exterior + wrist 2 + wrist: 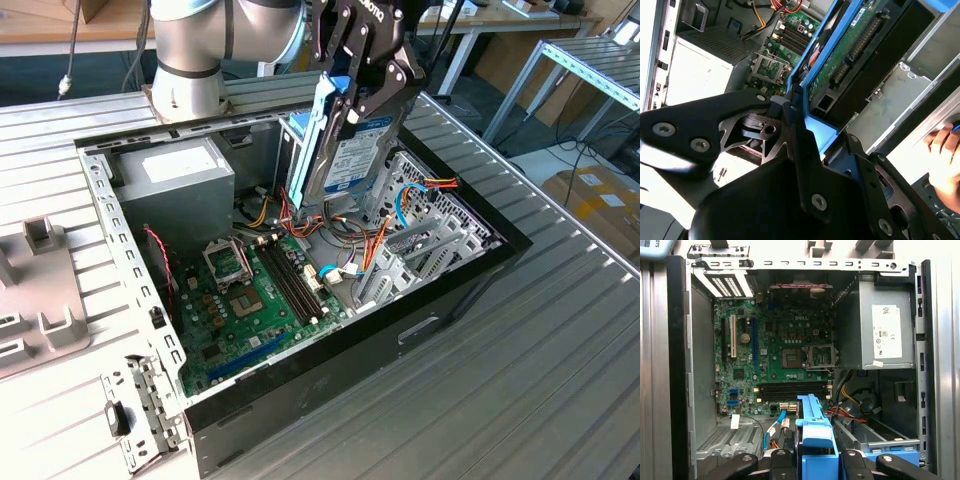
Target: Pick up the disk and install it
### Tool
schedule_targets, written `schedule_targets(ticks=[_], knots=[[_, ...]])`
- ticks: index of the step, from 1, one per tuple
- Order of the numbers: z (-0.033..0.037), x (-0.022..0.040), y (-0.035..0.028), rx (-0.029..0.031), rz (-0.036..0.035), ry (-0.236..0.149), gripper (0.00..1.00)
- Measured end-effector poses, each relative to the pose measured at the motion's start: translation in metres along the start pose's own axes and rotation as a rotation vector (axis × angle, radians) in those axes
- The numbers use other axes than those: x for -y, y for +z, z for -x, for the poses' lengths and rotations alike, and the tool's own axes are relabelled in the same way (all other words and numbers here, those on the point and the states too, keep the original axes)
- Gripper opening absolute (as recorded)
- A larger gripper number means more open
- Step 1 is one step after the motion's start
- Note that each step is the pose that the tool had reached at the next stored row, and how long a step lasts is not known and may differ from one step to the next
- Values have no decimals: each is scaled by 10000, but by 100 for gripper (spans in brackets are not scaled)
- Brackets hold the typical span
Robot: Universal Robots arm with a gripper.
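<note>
Exterior view, stock taken largest first.

1. Ribbed silver aluminium table (560, 350), bearing all the items below.
2. Open black-and-grey metal computer case (330, 380), lying flat on the table with its interior facing up.
3. Grey boxy metal power supply with a white label (175, 190), in the case's far corner at the exterior view's left.
4. Green rectangular motherboard (240, 310), flat on the case floor.
5. Perforated silver metal drive cage (420, 230), along the case's side at the exterior view's right.
6. Flat silver-metal disk in its bright blue plastic carrier (345, 150), held on edge and tilted over the middle of the case, between power supply and drive cage. Its lower end is near the cables; whether it touches them I cannot tell.
7. My black gripper (338, 95), clenched on the carrier's blue tab at the disk's upper end. In the first wrist view my fingers (781, 463) flank that tab on both sides.
8. Orange and red cables (375, 240), bundled beneath the disk.
</note>
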State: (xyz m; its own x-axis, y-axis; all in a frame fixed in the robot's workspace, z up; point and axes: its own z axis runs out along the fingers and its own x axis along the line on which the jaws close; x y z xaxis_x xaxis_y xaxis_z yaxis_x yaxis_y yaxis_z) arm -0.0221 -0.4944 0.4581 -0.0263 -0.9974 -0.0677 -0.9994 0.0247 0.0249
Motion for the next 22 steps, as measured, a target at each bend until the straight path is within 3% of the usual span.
schedule_targets(ticks=[14,22], knots=[[-25,138,16,0,5,-3,37],[-130,177,17,0,7,-20,37]])
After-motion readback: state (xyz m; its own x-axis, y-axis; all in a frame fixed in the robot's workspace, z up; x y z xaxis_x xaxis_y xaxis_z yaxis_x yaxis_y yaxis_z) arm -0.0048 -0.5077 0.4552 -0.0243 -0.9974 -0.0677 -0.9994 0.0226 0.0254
